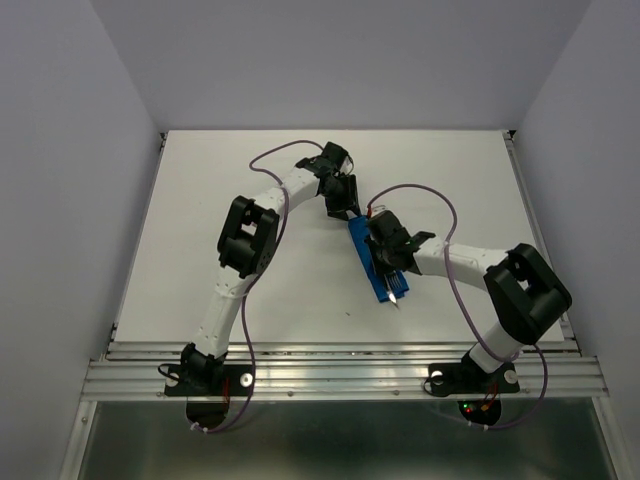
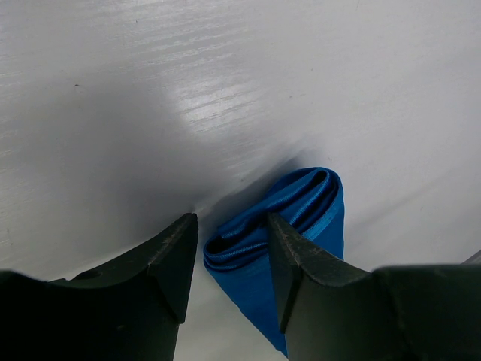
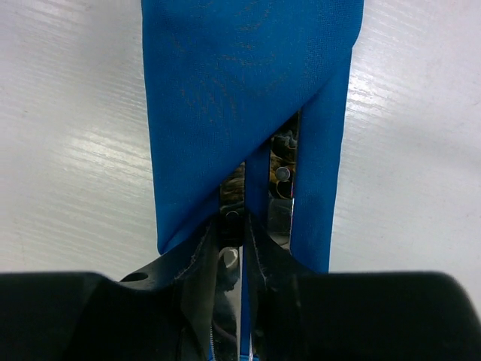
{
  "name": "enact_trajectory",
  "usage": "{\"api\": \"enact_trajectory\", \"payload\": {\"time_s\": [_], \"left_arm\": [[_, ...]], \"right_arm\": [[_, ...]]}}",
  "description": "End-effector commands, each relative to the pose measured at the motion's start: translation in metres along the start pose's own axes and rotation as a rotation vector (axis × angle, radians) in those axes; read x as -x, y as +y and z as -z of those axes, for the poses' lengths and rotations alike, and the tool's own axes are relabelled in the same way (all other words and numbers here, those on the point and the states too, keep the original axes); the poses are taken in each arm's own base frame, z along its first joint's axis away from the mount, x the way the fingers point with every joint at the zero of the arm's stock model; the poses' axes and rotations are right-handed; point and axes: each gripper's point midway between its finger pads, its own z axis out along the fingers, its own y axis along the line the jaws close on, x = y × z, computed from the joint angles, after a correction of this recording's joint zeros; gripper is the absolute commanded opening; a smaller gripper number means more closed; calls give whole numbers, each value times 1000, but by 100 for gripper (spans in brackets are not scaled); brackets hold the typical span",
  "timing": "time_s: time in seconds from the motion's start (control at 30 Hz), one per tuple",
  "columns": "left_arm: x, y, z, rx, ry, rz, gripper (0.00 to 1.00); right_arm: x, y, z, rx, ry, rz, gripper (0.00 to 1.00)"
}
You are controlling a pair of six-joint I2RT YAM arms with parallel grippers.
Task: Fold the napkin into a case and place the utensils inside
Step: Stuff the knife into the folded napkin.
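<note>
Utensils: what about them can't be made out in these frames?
- Right wrist: the case covers all but slivers of the utensils; knife or fork unclear.
- Right wrist: the right end effector hides with its own fingers whether it grips metal.
- Top external: the protruding tip is too small to identify.

Folded blue case point(image 1: 362, 243) lies diagonally, utensils point(image 1: 398, 296) poking from near end.

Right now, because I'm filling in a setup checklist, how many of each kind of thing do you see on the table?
Robot arms: 2 (left arm, right arm)
Blue napkin: 1
Metal utensils: 2 showing; any more are hidden by cloth
Total: 5
</note>
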Motion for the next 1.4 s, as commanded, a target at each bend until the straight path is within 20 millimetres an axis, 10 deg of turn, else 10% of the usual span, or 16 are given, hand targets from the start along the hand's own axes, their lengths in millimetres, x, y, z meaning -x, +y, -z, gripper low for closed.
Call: {"api": "enact_trajectory", "payload": {"time_s": [0.0, 0.6, 0.87, 1.37], "left_arm": [[-11, -5, 11, 25, 15, -23, 53], [-15, -15, 10, 13, 19, -39, 53], [-18, -12, 7, 20, 27, -41, 53], [-20, -9, 3, 24, 33, -34, 53]], "right_arm": [[26, 7, 6, 51, -105, -26, 22], [60, 7, -1, 22, -176, 18, 13], [51, 7, 3, 27, -158, -25, 37], [22, 9, 18, 77, -111, -86, 36]]}}
